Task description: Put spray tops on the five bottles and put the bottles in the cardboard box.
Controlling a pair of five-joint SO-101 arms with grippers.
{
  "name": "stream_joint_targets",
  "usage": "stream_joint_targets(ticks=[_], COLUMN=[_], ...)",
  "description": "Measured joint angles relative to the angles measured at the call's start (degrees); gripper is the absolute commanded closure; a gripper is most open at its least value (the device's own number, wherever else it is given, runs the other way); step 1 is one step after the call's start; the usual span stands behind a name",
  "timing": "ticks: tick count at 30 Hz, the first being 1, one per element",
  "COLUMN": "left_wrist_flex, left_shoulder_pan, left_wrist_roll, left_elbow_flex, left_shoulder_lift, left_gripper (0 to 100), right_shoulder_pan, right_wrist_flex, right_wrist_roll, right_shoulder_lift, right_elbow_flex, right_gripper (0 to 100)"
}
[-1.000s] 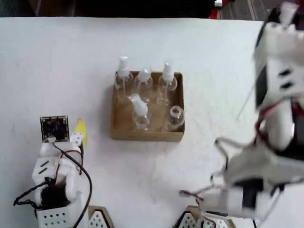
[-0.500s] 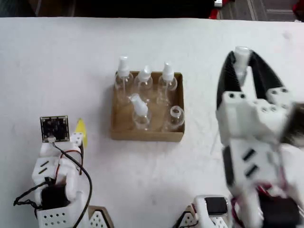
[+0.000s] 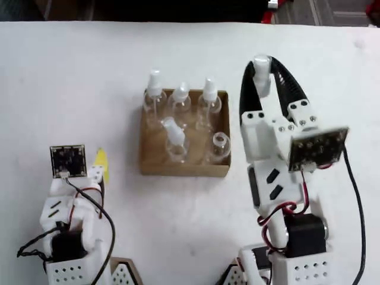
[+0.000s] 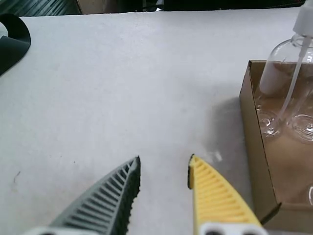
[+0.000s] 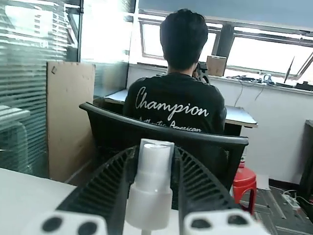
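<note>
Writing: you cannot read any print on the bottles or the box; it is too small to tell.
Cardboard box (image 3: 184, 168): it sits on the white counter (image 3: 71, 77). Every place below is given from this box as the high view shows it.
Back row: three bottles stand along the box's far wall, each with a spray top on: back-left bottle (image 3: 154, 102), back-middle bottle (image 3: 180, 103), back-right bottle (image 3: 209, 103).
Front row: the leaning bottle (image 3: 175, 143) is in the near half of the box, its top tilted toward the box's left side. Just beside it, by the near right corner, is the open bottle (image 3: 218, 146), neck bare.
Loose spray top (image 3: 261, 74): it is held upright above the counter, right of the box and apart from it, about level with the back row.
Right jaws: your black fingers (image 3: 286, 83) pinch the loose spray top from both sides.
Left jaws: these are front-left of the box, low over the counter. The grey finger (image 4: 107, 200) and the yellow finger (image 4: 215, 200) are spread a little, with bare counter between the tips.
In the way: the right arm's body and its camera board (image 3: 317, 147) sit right of the box's near right corner.
Beyond the counter: the right wrist view shows a black chair (image 5: 112, 129) and a red stool (image 5: 243, 183).
</note>
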Motion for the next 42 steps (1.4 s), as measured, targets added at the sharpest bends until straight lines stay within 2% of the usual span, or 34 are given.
stream_joint_targets(ticks=[5, 13, 19, 28, 37, 42], left_wrist_flex=[-0.09, -0.09, -0.09, -0.09, -0.09, -0.09], left_shoulder_pan=[0.00, 0.00, 0.00, 0.00, 0.00, 0.00], left_wrist_roll=[0.00, 0.00, 0.00, 0.00, 0.00, 0.00], left_elbow_flex=[0.00, 0.00, 0.00, 0.00, 0.00, 0.00], left_shoulder_lift=[0.00, 0.00, 0.00, 0.00, 0.00, 0.00], left_gripper=[85, 85, 85, 85, 85, 85], right_shoulder_pan=[-0.70, -4.57, -6.68, -6.86, -6.77, -5.80], right_wrist_flex=[-7.03, -23.91, -26.02, -27.08, -43.69, -46.59], right_wrist_roll=[-4.04, -4.40, -1.85, -3.16, -3.43, -3.43], right_shoulder_lift=[0.97, 0.97, 4.40, 5.71, 11.78, 15.30], right_elbow_flex=[5.89, 15.91, 16.70, 18.29, 24.26, 24.18], right_gripper=[98.2, 98.2, 98.2, 98.2, 98.2, 98.2])
